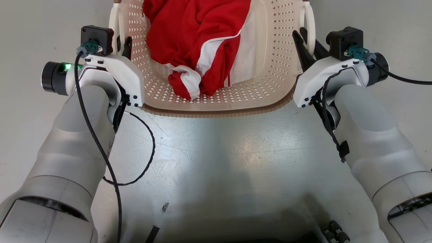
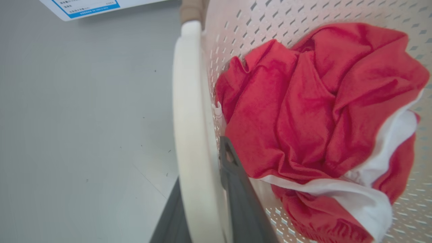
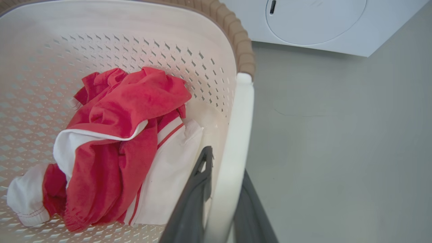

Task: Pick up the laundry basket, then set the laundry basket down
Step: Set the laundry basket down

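With the left gripper (image 1: 123,42) pinched shut across the left handle (image 2: 189,118), one finger inside the wall and one outside, and the right gripper (image 1: 305,40) pinched likewise on the right handle (image 3: 236,135), move both wrists at one pace and one height. Hold the laundry basket (image 1: 216,111), slung between the two forearms just ahead of the robot over the grey floor (image 1: 216,152), level to stop the red-and-white garment (image 1: 199,33) sliding. Steer clear of the washer (image 3: 314,23) and lower flat before loosening either pinch.
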You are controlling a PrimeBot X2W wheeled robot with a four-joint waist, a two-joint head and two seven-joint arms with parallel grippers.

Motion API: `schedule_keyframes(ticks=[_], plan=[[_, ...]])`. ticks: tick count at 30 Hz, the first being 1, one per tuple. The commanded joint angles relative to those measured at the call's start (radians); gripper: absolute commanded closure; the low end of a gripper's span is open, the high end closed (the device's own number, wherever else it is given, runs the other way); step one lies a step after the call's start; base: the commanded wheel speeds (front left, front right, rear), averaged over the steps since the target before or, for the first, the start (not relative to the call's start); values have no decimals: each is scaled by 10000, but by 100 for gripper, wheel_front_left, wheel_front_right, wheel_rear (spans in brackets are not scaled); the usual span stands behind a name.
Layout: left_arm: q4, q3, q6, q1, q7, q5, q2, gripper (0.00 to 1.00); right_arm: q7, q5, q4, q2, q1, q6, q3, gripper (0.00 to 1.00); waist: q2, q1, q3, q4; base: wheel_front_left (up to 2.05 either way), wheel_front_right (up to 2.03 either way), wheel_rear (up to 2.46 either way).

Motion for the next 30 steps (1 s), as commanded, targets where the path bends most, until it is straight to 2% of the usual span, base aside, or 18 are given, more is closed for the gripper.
schedule_keyframes(ticks=[1, 30], plan=[[-40, 21, 1, -42, -107, -35, 339, 100, -139, -204, -169, 115, 335, 71, 61, 100, 0, -1, 37, 1, 0, 0, 0], [-20, -115, 20, -151, -108, -203, 245, 100, -139, -760, 15, 116, 180, 71, -578, 100, 0, -1, 439, 81, 0, 0, 0]])
